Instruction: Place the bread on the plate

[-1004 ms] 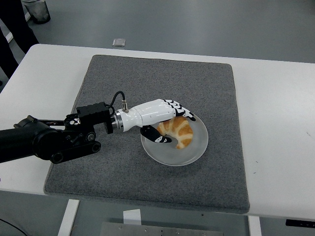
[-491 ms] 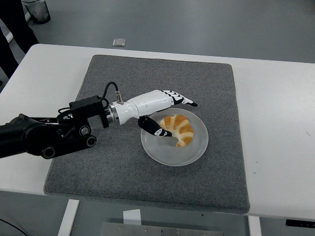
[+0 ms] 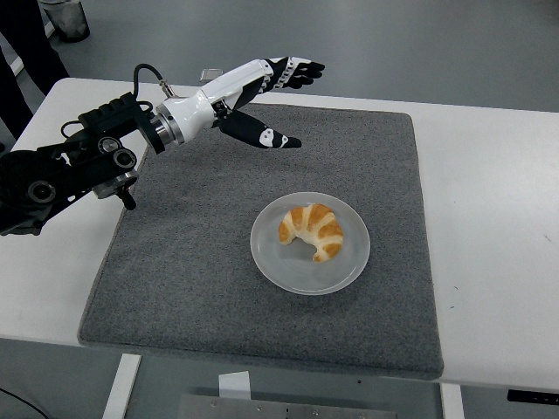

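Head view. The left hand (image 3: 262,87) is hovering above the far left part of the grey mat (image 3: 175,262), its fingers (image 3: 297,70) extending loosely and its thumb (image 3: 266,137) pointing apart from them below, so that the hand is wide and holding nothing. The black left arm (image 3: 61,175) is reaching in from the left edge of the picture over the white table (image 3: 489,218).

The bread (image 3: 313,230), a curved croissant, is lying on the plate (image 3: 288,271), well apart from the hand, nearer the robot and straight below the fingertips in the picture. It is sitting on the upper middle of the plate, touching neither the hand nor the mat. The plate is resting on the mat, roughly at its centre.

Beyond the hand, a small pale square object (image 3: 210,74) is lying on the floor just past the table's far edge, and a dark bin (image 3: 65,17) is standing at the top left corner.
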Robot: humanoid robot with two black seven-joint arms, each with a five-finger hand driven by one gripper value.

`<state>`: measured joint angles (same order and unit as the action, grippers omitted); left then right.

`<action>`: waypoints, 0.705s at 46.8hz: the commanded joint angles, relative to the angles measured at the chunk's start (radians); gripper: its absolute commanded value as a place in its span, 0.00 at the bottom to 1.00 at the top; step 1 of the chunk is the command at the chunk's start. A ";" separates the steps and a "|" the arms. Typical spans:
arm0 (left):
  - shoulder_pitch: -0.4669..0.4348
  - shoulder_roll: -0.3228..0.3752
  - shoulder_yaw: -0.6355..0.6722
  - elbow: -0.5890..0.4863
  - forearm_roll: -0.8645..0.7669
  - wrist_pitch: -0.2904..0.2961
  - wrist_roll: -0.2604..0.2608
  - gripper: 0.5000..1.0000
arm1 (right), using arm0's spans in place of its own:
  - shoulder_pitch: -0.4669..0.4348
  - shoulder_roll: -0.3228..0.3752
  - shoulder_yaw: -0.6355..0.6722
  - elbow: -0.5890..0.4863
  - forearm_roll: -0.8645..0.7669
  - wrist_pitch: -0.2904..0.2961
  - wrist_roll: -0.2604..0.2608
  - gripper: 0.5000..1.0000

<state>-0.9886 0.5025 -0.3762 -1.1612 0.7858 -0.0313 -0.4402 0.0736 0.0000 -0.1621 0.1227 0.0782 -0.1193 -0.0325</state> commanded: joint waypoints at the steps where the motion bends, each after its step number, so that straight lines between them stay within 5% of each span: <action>1: 0.004 0.001 -0.018 0.040 -0.075 -0.028 0.000 0.93 | 0.000 0.000 -0.001 0.000 0.000 0.000 -0.001 0.90; 17: 0.005 -0.005 -0.098 0.279 -0.418 -0.294 0.000 0.95 | 0.000 0.000 0.001 0.000 0.000 0.000 -0.001 0.90; 33: 0.031 -0.021 -0.136 0.408 -0.551 -0.314 -0.002 0.97 | 0.000 0.000 0.001 0.002 0.000 0.001 0.000 0.90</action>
<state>-0.9643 0.4875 -0.5122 -0.7807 0.2636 -0.3470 -0.4418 0.0736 0.0000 -0.1616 0.1237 0.0782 -0.1181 -0.0325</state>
